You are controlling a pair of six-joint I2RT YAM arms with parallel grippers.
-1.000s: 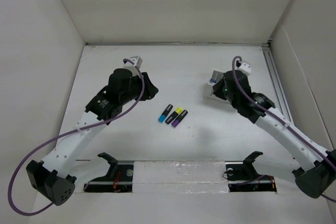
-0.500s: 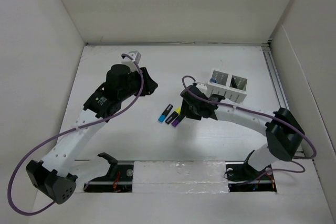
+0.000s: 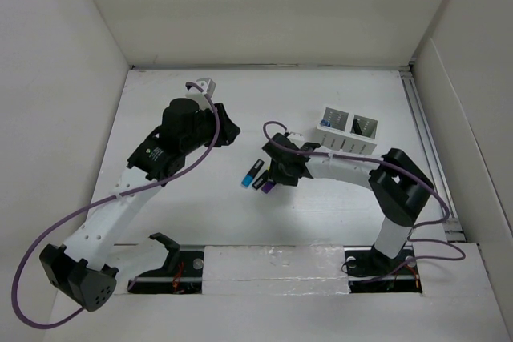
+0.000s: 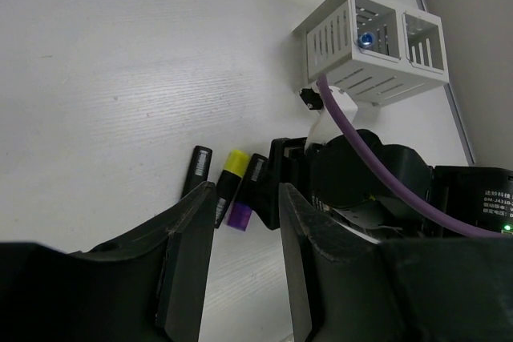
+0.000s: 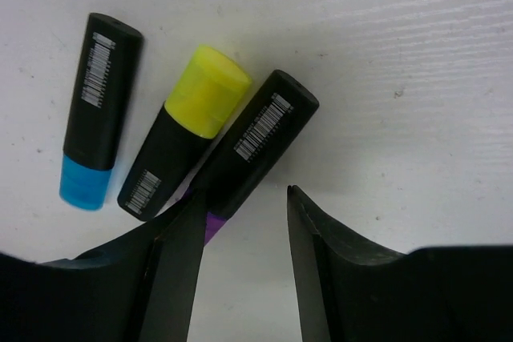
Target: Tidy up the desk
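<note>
Three black highlighters lie side by side on the white desk [image 3: 200, 214]: one with a blue cap [image 5: 96, 110], one with a yellow cap [image 5: 188, 126] and one with a purple cap [image 5: 260, 138]. My right gripper [image 5: 244, 198] hovers open right over the purple-capped one, whose purple end sits beside the left finger. From above, the right gripper [image 3: 280, 172] covers most of the yellow and purple highlighters; the blue one [image 3: 252, 174] shows beside it. My left gripper [image 3: 231, 130] hangs open above the desk, up and left of the highlighters, with nothing between its fingers [image 4: 188, 230].
A white multi-compartment pen holder [image 3: 349, 130] stands to the right of the highlighters, with a blue-tipped item [image 4: 365, 38] in one compartment. White wall panels close in the desk on three sides. A rail runs along the right edge.
My right arm has swung left from the pen holder to the highlighters, and its jaws have opened. The left arm has hardly moved.
</note>
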